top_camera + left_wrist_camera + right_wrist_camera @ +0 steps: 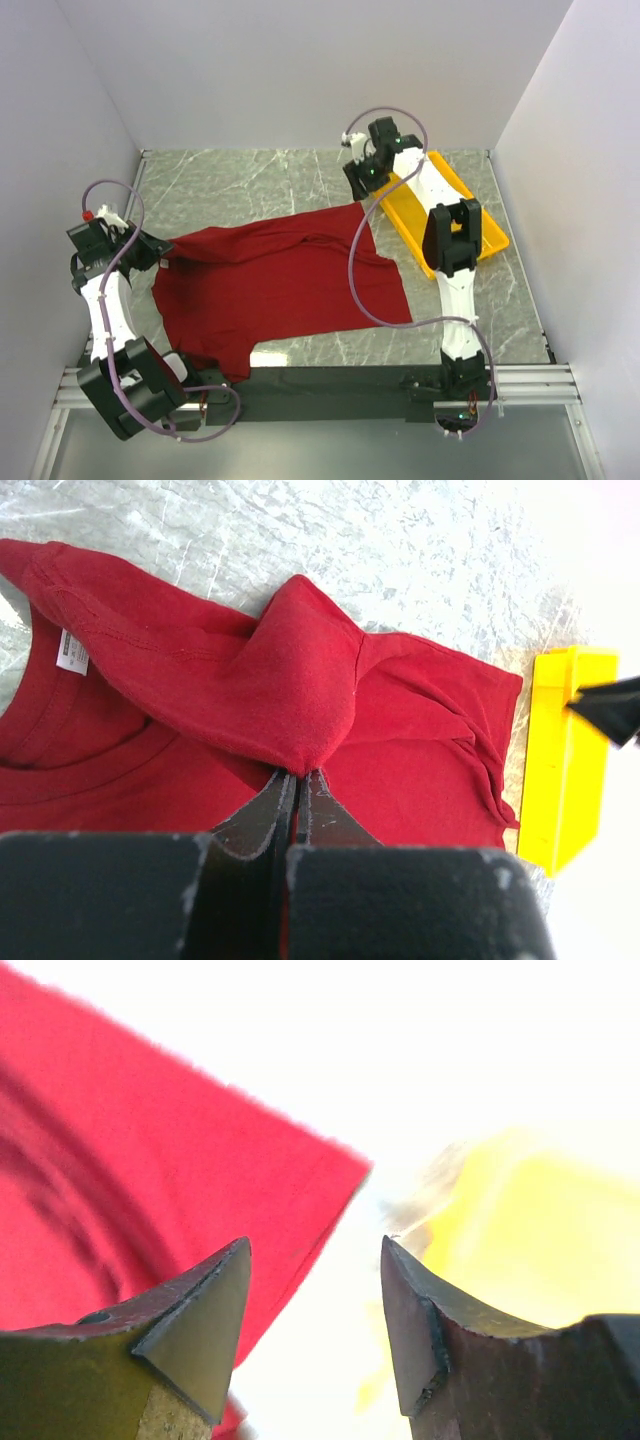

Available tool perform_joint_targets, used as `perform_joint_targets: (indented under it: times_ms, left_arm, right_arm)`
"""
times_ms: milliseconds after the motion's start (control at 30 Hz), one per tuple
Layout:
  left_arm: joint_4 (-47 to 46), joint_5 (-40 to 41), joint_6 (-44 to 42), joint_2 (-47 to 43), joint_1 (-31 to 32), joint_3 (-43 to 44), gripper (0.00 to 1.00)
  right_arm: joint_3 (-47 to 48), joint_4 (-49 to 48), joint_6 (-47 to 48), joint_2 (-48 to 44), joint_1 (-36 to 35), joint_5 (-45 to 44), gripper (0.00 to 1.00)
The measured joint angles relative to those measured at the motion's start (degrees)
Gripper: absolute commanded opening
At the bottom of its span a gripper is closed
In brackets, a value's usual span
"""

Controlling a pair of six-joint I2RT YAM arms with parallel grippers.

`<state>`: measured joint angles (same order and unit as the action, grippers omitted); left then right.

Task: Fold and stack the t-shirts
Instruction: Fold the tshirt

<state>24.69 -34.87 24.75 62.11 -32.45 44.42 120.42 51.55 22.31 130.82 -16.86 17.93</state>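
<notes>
Pinching a bunched fold of the shirt [200, 670], the left gripper [297, 780] has its jaws shut tight on the red cloth. The fabric rises to the tips and drapes back from them like a hood over the rest of the garment. The white label [72, 652] at the collar shows just to one side of that raised fold, so the grip looks to be at the shoulder or sleeve end. In the top view the shirt lies mostly flat and loosely spread across the middle of the table [250, 180], with its left end gathered at the left gripper. One far corner reaches toward the tray [485, 222], near it but not on it. The right gripper [315, 1290] hangs above that corner with its jaws well apart and nothing between them. The shirt's edge is off to one side of the gap and the blurred yellow of the tray to the other. By the look of it the first fold is only being set up, with one end taken and the other not yet gripped. The shirt is unfolded and nothing is stacked, so most of the task remains. The next move would seem to call for the right gripper to come down squarely over the cloth corner and close on a single layer. It needs to stay clear of the tray rim just beside it. After that both arms can carry their ends across together, keeping the cloth taut enough that the fold lands straight, not bunched.
</notes>
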Motion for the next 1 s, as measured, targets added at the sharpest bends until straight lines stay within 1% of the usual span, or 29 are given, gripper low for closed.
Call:
perform_joint_targets:
  times_ms: [67, 133, 467, 800, 933, 1000]
  left_arm:
    - [0.0, 0.0, 0.0, 0.0, 0.0, 0.0, 0.01]
    - [-0.1, -0.1, 0.0, 0.0, 0.0, 0.0, 0.01]
    - [-0.9, -0.9, 0.2, 0.6, 0.0, 0.0, 0.01]
    - [-1.7, -1.3, 0.5, 1.4, 0.0, 0.0, 0.01]
    - [-1.7, -1.3, 0.6, 1.4, 0.0, -0.1, 0.01]
    - [-1.7, -1.3, 0.6, 1.4, 0.0, -0.1, 0.01]
  right_arm:
    - [6.6, 0.3, 0.9, 2.8, 0.4, -0.1, 0.63]
    - [9.8, 0.7, 1.9, 4.7, 0.4, -0.3, 0.63]
    - [7.7, 2.1, 6.0, 9.7, -0.7, -0.9, 0.63]
    - [10.5, 1.5, 6.0, 13.7, -1.4, -4.1, 0.63]
    - [10.8, 1.3, 5.7, 13.9, -1.6, -4.9, 0.61]
    - [10.8, 1.3, 5.6, 13.9, -1.7, -4.9, 0.57]
